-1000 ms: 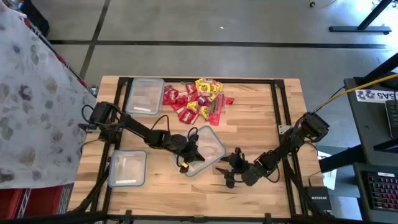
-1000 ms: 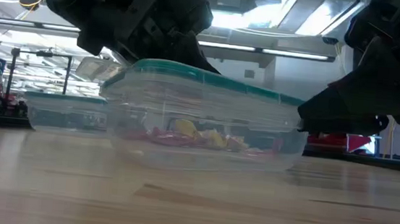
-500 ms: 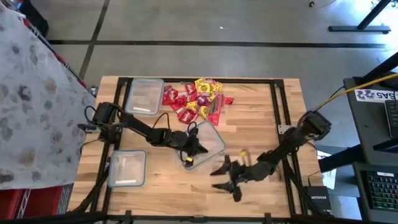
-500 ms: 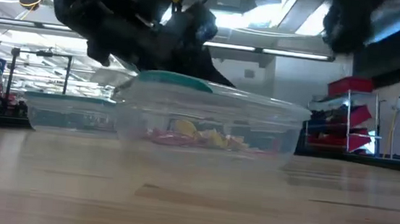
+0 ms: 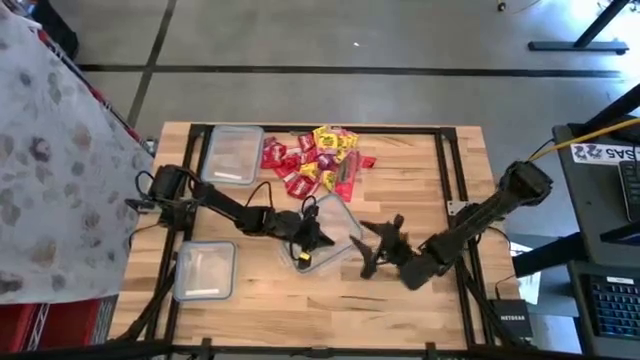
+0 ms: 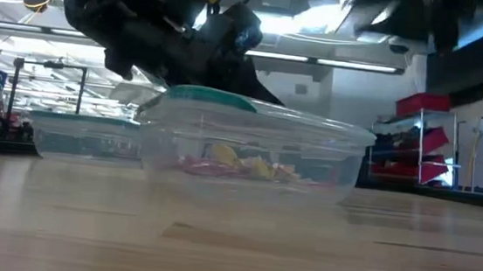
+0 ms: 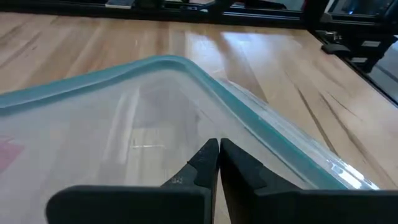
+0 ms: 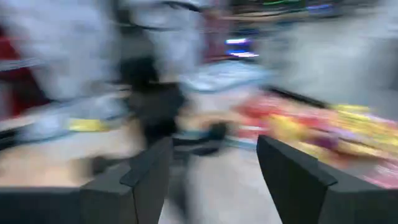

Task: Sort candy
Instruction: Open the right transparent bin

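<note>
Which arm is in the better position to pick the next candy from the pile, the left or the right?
Probably the right. Its end effector is open and free beside the centre tub, with bare table toward the candy pile. The left end effector is shut, low over that tub.

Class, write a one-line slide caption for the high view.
Left gripper over a clear tub; right gripper open beside it, candy piled beyond.

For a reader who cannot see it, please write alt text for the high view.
Two dark robot arms reach over a wooden table; the left hand is over a clear tub at the centre, the open right hand beside it. Red and yellow candy lies heaped at the far edge.
</note>
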Controlling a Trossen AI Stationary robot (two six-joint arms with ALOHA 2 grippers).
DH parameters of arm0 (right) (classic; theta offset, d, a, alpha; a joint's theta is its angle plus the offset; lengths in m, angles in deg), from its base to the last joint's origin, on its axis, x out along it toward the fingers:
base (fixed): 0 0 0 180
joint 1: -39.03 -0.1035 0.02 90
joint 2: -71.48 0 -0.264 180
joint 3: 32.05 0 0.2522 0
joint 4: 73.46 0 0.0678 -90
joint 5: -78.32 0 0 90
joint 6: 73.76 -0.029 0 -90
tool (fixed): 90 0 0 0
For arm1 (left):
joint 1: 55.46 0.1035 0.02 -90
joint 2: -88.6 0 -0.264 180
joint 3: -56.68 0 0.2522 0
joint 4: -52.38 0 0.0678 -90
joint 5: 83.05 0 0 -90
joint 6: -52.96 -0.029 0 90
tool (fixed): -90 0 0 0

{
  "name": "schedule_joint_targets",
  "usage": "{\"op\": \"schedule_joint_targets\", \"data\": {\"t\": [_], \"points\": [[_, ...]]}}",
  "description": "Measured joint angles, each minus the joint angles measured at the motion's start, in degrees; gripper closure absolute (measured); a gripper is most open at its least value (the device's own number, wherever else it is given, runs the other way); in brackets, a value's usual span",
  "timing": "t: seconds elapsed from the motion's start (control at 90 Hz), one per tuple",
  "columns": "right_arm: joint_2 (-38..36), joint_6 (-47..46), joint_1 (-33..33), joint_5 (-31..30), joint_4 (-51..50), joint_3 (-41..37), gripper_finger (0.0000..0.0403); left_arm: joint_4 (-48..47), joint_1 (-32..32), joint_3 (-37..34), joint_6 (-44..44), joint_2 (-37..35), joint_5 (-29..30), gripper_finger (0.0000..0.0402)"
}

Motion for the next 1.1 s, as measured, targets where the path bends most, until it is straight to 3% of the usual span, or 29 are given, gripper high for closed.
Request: {"op": "schedule_joint_targets", "data": {"t": [0.067, 0.211, 0.378, 0.578, 0.789, 0.967, 1.1], "points": [[-0.9, -9.75, 2.45, 2.55, -5.63, 0.34, 0.0182, 0.33, -0.23, -0.02, -0.06, 0.02, -0.1, 0.0401], [0.32, -23.66, 9.26, 19.11, -22.86, 0.0, 0.0182, 0.41, -0.48, -0.02, -0.14, 0.04, -0.33, 0.0401], [1.8, -30.63, 12.89, 24.49, -30.74, -0.52, 0.0182, 0.44, -0.52, -0.02, -0.22, 0.04, -0.99, 0.0401], [3.19, -30.22, 13.36, 33.91, -29.32, -0.87, 0.0182, 0.62, -0.61, -0.04, -0.3, 0.07, -0.6, 0.0401], [5.84, -22.68, 10.26, 42.07, -18.26, -1.18, 0.0183, 2.25, -1.33, -0.5, -1.41, 0.14, -0.47, 0.0401], [8.31, -23.54, 5.26, 44.05, -11.05, -0.65, 0.0183, 4.23, -1.75, -0.2, -1.99, -1.09, 1.09, 0.0401], [11.92, -24.01, 0.86, 44.47, 1.53, -0.13, 0.0182, 3.43, -1.5, 0.22, -1.67, -2.36, 2.98, 0.0402]]}}
